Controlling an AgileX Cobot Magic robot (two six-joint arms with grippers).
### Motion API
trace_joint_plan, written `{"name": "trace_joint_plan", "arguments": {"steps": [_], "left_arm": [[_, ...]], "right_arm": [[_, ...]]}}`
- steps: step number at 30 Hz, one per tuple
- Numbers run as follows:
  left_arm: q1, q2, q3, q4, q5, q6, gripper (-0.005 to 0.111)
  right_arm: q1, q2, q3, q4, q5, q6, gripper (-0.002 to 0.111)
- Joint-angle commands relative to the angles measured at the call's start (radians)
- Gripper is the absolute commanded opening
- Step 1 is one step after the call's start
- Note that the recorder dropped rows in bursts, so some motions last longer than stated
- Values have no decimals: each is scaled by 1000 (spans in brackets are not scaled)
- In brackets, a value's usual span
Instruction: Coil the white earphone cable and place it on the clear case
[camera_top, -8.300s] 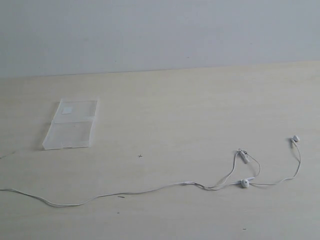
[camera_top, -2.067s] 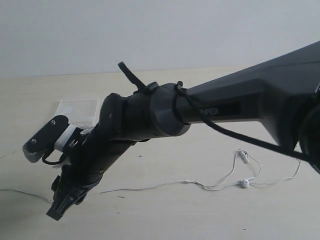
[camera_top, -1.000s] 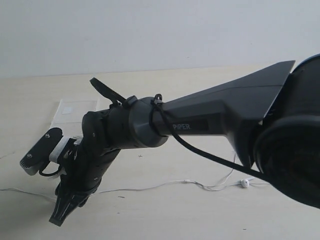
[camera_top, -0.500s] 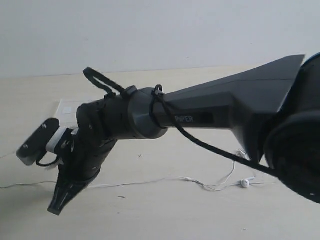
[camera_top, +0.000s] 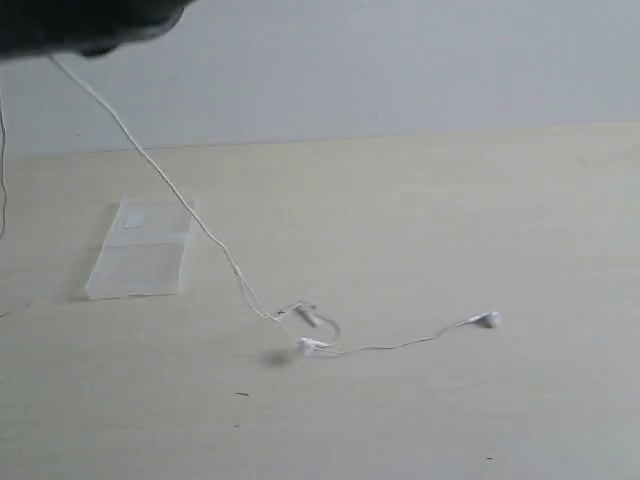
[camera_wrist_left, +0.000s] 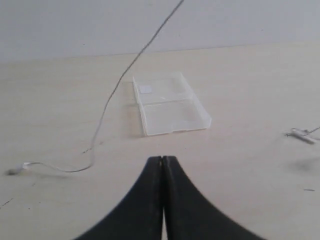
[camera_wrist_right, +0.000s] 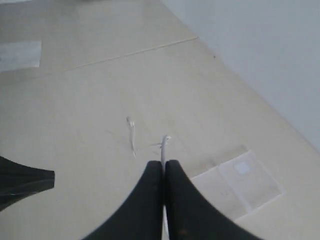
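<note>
Exterior view: white earphone cable (camera_top: 190, 214) ran taut off table (camera_top: 450, 200), slanting toward 10 o'clock up to dark arm (camera_top: 90, 20) at frame edge. Remote bar (camera_top: 305, 316) and one earbud (camera_top: 310, 345) lay at 4 o'clock from clear case (camera_top: 140, 262); other earbud (camera_top: 488, 320) lay apart, toward 3 o'clock. Case lay flat, opened out, cable not touching it. Right gripper (camera_wrist_right: 164, 162): fingers pressed together, thin cable pinched between. Left gripper (camera_wrist_left: 162, 160): fingers closed tight, nothing held, above bare table near case.
</note>
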Motion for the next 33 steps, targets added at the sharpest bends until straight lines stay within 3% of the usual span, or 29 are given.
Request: {"name": "trace_joint_plan", "arguments": {"steps": [1, 10, 24, 30, 33], "left_arm": [[1, -6, -1, -7, -5, 5, 0], [1, -6, -1, -7, -5, 5, 0], [1, -6, -1, 76, -19, 57, 0], [1, -6, -1, 40, -176, 57, 0], [1, -6, -1, -100, -344, 56, 0]], "right_arm": [[-1, -138, -6, -13, 18, 22, 0], [-1, -329, -11, -16, 54, 26, 0], [-1, -320, -237, 8, 200, 22, 0], [-1, -314, -269, 53, 195, 20, 0], [-1, -299, -283, 63, 193, 15, 0]]}}
